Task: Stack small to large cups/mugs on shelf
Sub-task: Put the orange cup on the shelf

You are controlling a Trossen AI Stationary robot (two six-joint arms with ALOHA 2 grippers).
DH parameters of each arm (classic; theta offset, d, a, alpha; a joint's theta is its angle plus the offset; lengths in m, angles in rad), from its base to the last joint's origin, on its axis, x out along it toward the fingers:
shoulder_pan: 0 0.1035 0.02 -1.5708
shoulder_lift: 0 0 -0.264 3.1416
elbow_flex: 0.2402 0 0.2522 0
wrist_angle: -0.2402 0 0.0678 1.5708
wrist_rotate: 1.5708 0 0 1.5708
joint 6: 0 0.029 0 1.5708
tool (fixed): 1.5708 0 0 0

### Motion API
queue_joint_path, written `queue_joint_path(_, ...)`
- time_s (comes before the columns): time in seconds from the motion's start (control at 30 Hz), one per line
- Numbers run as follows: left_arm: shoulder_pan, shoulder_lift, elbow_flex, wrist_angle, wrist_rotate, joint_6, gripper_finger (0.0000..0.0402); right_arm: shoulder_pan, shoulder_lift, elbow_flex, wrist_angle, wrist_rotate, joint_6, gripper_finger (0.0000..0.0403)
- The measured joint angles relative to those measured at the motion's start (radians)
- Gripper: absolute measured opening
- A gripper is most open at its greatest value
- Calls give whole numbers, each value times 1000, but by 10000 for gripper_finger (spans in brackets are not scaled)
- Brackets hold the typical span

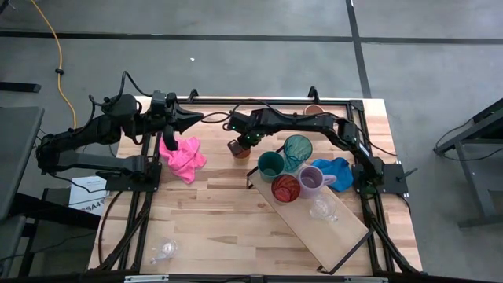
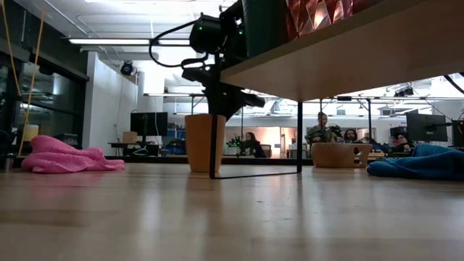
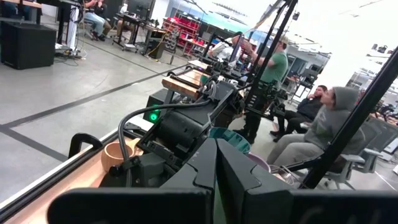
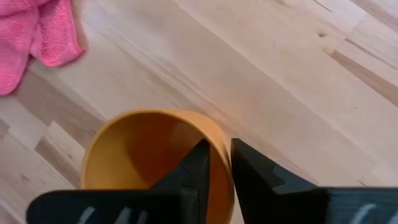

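An orange cup [image 4: 149, 155] stands upright on the tabletop [image 1: 204, 204], just off the far left end of the shelf [image 1: 346, 232]; its base rests on the wood [image 2: 205, 170]. My right gripper [image 4: 217, 152] comes down onto its rim and is still part open around it. On the shelf stand a green cup [image 1: 270, 165], a teal tumbler [image 1: 297, 151], a red-orange cup [image 1: 285, 189], a purple mug [image 1: 312, 179] and a clear glass [image 1: 322, 209]. My left gripper [image 1: 189, 118] waits shut, held high over the table's far left. My right gripper straddles the orange cup's wall at the rim [image 4: 222, 155], one finger [image 4: 198, 167] inside the cup and the other [image 4: 249, 174] outside. The fingers come steeply from above, slanting in from the table's right. The cup stands upright with its bottom on the table.
A pink cloth [image 1: 182, 156] lies left of the orange cup and a blue cloth [image 1: 334, 171] right of the shelf. A tan mug [image 1: 314, 110] stands at the far edge, a clear glass [image 1: 163, 250] at the near left. People sit beyond the table.
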Motion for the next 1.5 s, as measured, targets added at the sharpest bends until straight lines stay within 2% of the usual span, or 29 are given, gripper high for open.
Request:
queue_joint_path(0.2, 0, 0, 0, 0, 0, 0, 0, 0, -7, 0, 3, -33, -15, 73)
queue_joint_path(0.4, 0, 0, 0, 0, 0, 0, 0, 0, -32, 0, -7, -35, -39, 155)
queue_joint_path(0.5, 0, 0, 0, 0, 0, 0, 0, -1, -53, 0, -15, 3, -63, 197)
queue_joint_path(0.63, 0, 0, 0, -1, 0, 0, 0, -9, -110, 0, -1, 35, -134, 232)
queue_joint_path(0.87, 0, 0, 0, -2, 0, 0, 0, -51, -268, 1, -22, 72, -299, 240)
queue_joint_path(1.03, 0, 0, 0, -3, 0, 0, 0, -58, -411, -16, -151, 177, -412, 240)
queue_joint_path(1.13, 0, 0, 0, -3, 0, 0, 0, -57, -538, -123, -178, 214, -438, 240)
queue_joint_path(1.27, 0, 0, 0, -2, 0, 1, 0, -57, -785, -409, -93, 218, -408, 240)
queue_joint_path(1.37, 0, 0, 0, 0, 0, 2, 0, -58, -1001, -619, 50, 195, -364, 240)
queue_joint_path(1.5, 0, 0, 0, 1, 0, 21, 0, -58, -1252, -811, 374, 106, -348, 240)
